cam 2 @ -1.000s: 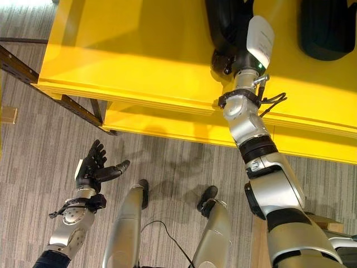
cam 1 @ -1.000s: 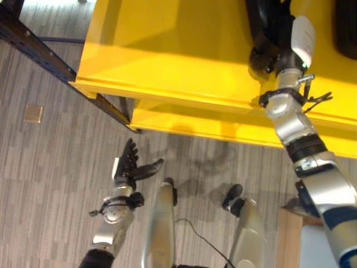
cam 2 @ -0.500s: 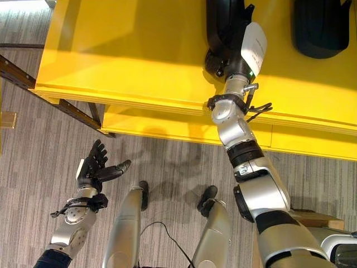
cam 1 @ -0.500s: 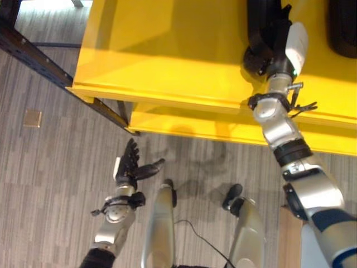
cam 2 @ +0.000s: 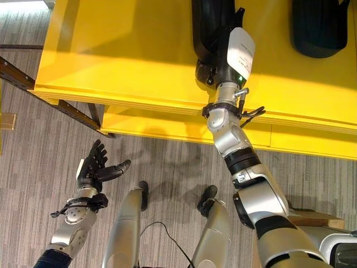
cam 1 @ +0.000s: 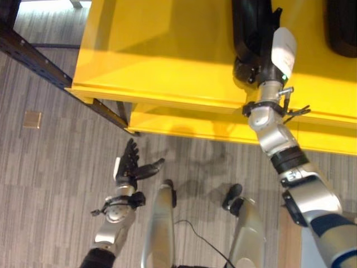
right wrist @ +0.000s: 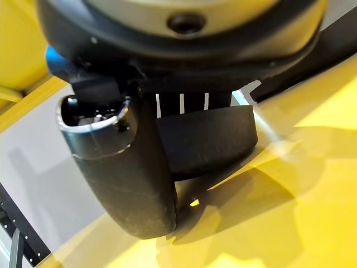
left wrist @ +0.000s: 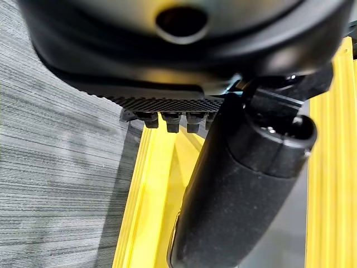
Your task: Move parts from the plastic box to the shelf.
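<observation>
A long black part [cam 1: 248, 22] lies lengthwise over the top of the yellow shelf [cam 1: 156, 61], toward its back. My right hand [cam 1: 262, 64] reaches over the shelf's front edge and is shut on the part's near end. In the right wrist view the thumb [right wrist: 128, 173] and fingers curl round the black part [right wrist: 212, 139] just above the yellow surface. A second black part [cam 1: 341, 28] rests on the shelf further right. My left hand [cam 1: 131, 167] hangs low over the floor, open, with straight fingers and nothing in it; its thumb [left wrist: 240, 184] shows in the left wrist view.
A lower yellow shelf level [cam 1: 189, 125] juts out under the top one. A dark metal rack frame [cam 1: 33, 53] runs diagonally at the left. A small tan square [cam 1: 32, 116] lies on the grey floor, and a wooden edge [cam 1: 287, 234] stands at the lower right.
My right arm has swung to the left along the shelf, carrying the black part with it. The left hand has stayed where it was.
</observation>
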Tool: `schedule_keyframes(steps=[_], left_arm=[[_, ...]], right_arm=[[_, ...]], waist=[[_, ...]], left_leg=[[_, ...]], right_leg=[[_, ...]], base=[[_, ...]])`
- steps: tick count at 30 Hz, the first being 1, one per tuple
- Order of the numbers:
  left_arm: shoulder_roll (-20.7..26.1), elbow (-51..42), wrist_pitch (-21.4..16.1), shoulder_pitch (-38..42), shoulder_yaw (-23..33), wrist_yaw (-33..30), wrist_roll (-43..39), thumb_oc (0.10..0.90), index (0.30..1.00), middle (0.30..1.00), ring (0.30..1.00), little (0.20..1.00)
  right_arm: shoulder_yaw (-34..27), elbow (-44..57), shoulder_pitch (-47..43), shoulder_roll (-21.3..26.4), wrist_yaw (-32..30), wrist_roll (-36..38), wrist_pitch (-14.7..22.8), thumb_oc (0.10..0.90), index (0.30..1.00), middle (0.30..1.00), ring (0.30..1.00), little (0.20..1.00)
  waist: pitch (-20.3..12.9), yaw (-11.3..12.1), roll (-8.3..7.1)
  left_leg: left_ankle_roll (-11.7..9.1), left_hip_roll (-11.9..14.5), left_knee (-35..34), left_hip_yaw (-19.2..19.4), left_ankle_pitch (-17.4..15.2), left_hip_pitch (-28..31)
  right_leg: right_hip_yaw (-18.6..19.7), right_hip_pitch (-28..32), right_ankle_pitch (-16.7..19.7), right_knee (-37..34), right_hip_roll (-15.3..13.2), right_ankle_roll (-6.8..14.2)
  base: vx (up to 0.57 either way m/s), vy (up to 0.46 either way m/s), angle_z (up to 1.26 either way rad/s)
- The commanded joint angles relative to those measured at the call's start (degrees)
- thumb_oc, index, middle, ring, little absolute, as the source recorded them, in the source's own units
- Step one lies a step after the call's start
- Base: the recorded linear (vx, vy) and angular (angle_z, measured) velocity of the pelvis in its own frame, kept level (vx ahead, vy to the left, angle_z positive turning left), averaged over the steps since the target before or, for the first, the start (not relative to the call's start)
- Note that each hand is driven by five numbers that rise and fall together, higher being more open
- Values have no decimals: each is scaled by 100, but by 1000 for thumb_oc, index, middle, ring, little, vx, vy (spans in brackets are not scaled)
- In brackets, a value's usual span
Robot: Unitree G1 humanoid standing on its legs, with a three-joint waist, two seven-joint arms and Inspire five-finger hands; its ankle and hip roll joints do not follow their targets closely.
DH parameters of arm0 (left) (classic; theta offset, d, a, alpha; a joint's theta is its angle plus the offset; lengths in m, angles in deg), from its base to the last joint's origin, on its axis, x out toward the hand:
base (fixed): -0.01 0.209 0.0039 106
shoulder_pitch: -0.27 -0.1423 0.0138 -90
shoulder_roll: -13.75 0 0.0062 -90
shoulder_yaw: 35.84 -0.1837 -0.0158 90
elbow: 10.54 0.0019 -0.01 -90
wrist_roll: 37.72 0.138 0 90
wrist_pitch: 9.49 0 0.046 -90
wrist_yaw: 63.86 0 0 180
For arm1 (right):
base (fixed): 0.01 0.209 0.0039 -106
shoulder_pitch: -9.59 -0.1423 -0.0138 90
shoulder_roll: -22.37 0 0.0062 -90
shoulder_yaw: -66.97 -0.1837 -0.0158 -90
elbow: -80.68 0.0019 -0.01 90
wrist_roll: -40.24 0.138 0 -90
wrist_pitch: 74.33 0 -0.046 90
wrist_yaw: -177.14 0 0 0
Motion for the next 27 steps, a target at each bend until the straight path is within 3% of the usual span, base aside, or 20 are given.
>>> schedule_keyframes(steps=[1, 11, 27], left_arm=[[27, -478, -563, -33, -70, -70, 44, 900, 1000, 1000, 1000, 1000], [29, -486, -518, -62, -14, -85, 67, 900, 1000, 1000, 1000, 1000], [-10, -600, -398, -288, 268, -207, 147, 900, 1000, 1000, 1000, 1000]], right_arm=[[-50, 151, 210, -69, 105, 182, 230, 900, 1000, 1000, 1000, 1000], [-256, 799, 351, 2, 87, 286, 327, 900, 1000, 1000, 1000, 1000], [-706, 3185, 981, 192, 222, 73, 708, 900, 1000, 1000, 1000, 1000]], waist=[[-312, 104, 256], [-283, 63, 228], [-335, -107, 46]], left_leg=[[55, -1, -216, -58, 348, -294], [63, -11, -223, -50, 346, -312], [57, 72, -204, -10, 325, -333]], right_leg=[[97, 196, -560, 610, -9, 174], [114, 185, -560, 609, -12, 180], [193, 83, -569, 656, 52, 171]], base=[[0, 0, 0], [0, 0, 0], [0, 0, 0]])
